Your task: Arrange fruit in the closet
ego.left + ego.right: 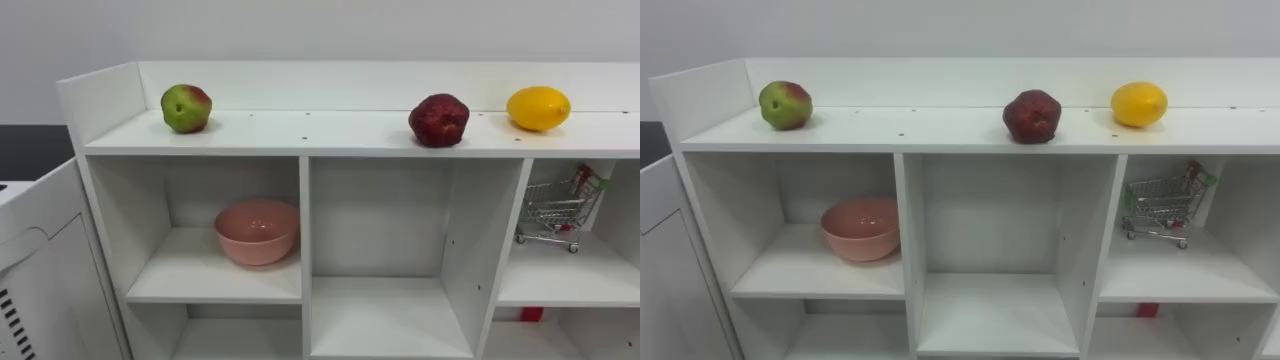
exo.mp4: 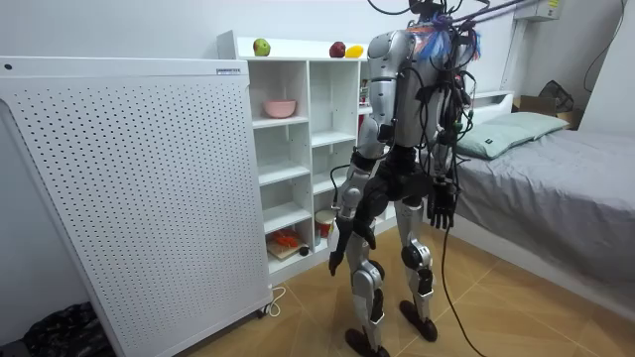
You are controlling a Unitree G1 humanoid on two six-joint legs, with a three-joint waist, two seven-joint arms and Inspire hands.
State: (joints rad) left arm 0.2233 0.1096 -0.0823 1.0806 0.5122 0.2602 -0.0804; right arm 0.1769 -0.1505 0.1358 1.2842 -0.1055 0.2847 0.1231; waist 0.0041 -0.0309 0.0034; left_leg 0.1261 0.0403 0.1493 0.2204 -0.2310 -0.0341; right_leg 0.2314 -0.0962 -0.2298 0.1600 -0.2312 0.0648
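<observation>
left eye view
top shelf: the closet carries three fruits on its top board, all upright and well apart
green-red apple: near the left end wall
dark red fruit: over the right part of the middle compartment, close to the front edge
yellow fruit: just beside it to the right, further back

right eye view
pink bowl: upright in the upper left compartment
toy shopping cart: in the upper right compartment

room view
stance: the robot stands upright facing the closet, between a white perforated panel and a bed
arms: both hang down at its sides
right robot hand: by the thigh, fingers loose and pointing down, empty
left robot hand: low by the knee; open
</observation>
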